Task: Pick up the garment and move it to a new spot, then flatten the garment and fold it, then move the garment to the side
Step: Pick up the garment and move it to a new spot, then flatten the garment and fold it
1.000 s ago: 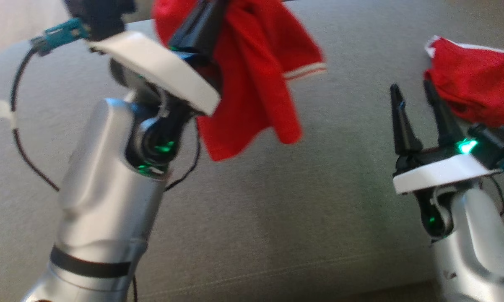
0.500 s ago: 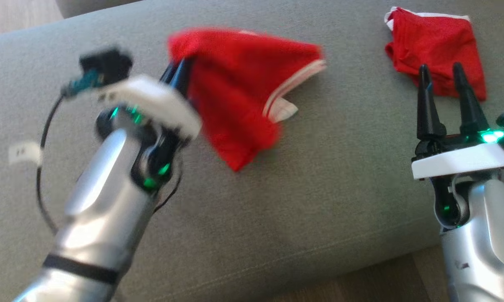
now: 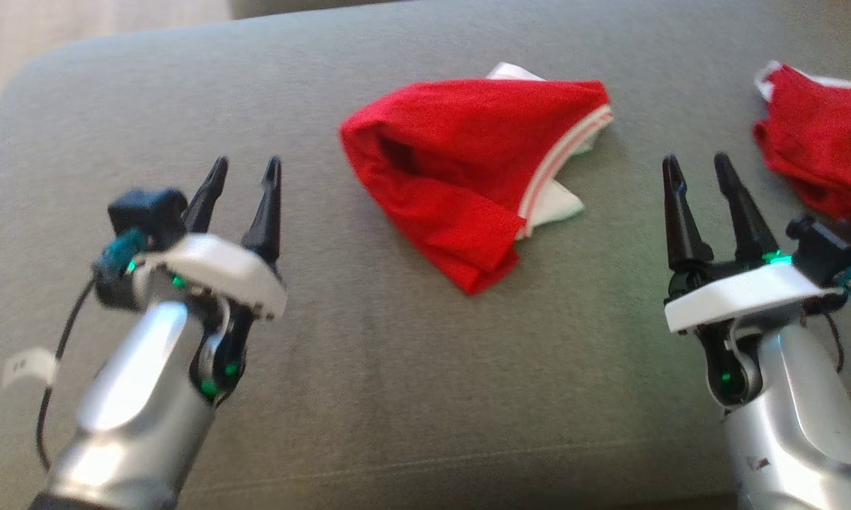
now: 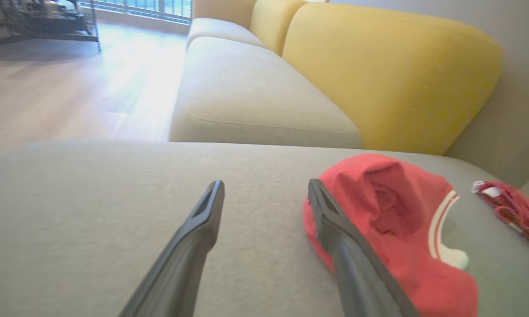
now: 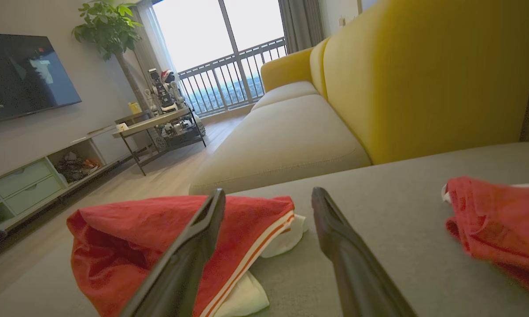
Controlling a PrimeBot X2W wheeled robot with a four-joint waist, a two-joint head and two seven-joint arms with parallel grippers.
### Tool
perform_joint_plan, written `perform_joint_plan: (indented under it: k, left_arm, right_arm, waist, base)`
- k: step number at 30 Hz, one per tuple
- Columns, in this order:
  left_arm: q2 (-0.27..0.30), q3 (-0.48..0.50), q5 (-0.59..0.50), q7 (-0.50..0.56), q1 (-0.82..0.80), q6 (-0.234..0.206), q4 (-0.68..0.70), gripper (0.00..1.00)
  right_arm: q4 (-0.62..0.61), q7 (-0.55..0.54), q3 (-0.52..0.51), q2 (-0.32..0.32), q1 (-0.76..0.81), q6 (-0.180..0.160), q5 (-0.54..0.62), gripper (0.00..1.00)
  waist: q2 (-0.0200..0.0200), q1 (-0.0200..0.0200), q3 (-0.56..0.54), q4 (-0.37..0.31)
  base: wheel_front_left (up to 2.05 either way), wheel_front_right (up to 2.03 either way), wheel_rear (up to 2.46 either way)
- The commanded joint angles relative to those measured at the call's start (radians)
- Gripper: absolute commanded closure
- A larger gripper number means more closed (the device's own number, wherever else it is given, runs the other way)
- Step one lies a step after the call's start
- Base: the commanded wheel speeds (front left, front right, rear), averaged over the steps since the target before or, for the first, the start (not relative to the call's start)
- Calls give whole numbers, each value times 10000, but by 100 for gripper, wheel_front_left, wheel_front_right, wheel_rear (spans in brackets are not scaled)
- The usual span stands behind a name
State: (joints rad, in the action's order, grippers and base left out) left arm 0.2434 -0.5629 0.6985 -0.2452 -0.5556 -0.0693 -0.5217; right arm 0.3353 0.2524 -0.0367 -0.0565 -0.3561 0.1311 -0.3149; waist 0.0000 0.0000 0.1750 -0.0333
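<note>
Grey cushion (image 3: 397, 397): my left gripper (image 3: 247, 164) has let go since a second ago, fingers now spread and empty, pulled back low-left. Garment (image 3: 461, 156) it held aloft now lies crumpled mid-cushion, clear of both grippers. Right gripper (image 3: 695, 160) unchanged: wide, empty, near second red cloth (image 3: 822, 149).

A yellow-backed sofa (image 5: 423, 79) faces a wall television (image 5: 22, 79), a leafy plant (image 5: 108, 26) beside the screen.

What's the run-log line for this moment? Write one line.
left claw: open, empty | right claw: open, empty | red garment: crumpled on grey sofa cushion, not folded | next: flatten
</note>
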Motion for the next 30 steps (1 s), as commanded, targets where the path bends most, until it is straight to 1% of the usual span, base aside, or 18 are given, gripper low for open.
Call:
perform_joint_plan:
  k: [1, 3, 4, 6, 8, 9, 11, 13, 15, 18, 24, 30]
  left_arm:
    - [638, 501, -650, -148, 346, -294, 828, 0]
    - [768, 852, -1254, -158, 938, -596, 1683, 0]
    - [768, 852, -1254, -158, 938, -596, 1683, 0]
    - [751, 1245, -1799, -161, 1714, -819, 2545, 0]
    - [662, 1541, -2480, -162, 2466, -983, 3345, 0]
    - [656, 1606, -2992, -163, 2788, -1060, 3696, 0]
    - [426, 1649, -3665, -164, 3401, -1086, 4157, 0]
    - [149, 1750, -4056, -164, 3864, -1030, 4404, 0]
    - [-176, 1956, -4211, -164, 4178, -934, 4523, 0]
    - [-521, 2202, -4447, -165, 4433, -661, 4557, 0]
    - [-964, 2721, -4854, -165, 4603, -149, 4470, 0]
    - [-1328, 3075, -5197, -165, 4536, 243, 4405, 0]
  right_arm:
    - [182, 93, 128, 62, -98, -4, -295, 0]
    - [686, 93, 38, 62, -125, -4, -447, 0]
    - [686, 93, 38, 62, -125, -4, -447, 0]
    - [1080, 93, -69, 62, -241, -4, -114, 0]
    - [1479, 93, -278, 62, -368, -4, 204, 0]
    - [1687, 93, -405, 62, -446, -4, 296, 0]
    - [2158, 93, -708, 62, -604, -4, 406, 0]
    - [2747, 91, -977, 62, -808, -4, 442, 0]
    - [3358, 43, -1253, 59, -1060, -4, 561, 0]
    - [4162, -118, -1736, 45, -1542, -4, 448, 0]
    - [5624, -556, -2435, -172, -2523, -4, 34, 0]
    - [6871, -607, -2862, -613, -3156, -4, 152, 0]
  waist:
    - [0, 0, -469, 866]
    - [0, 0, -592, 1247]
    - [0, 0, -592, 1247]
    - [0, 0, -675, 1591]
    - [0, 0, -713, 1947]
    - [0, 0, -720, 2100]
    - [0, 0, -725, 2427]
    - [0, 0, -698, 2673]
    - [0, 0, -658, 2886]
    - [0, 0, -532, 3144]
    - [0, 0, -209, 3461]
    - [0, 0, 81, 3666]
  base:
    - [0, 0, 0]
    - [0, 0, 0]
    - [0, 0, 0]
    - [0, 0, 0]
    - [0, 0, 0]
    - [0, 0, 0]
    - [0, 0, 0]
    - [0, 0, 0]
    - [0, 0, 0]
    - [0, 0, 0]
    - [0, 0, 0]
    - [0, 0, 0]
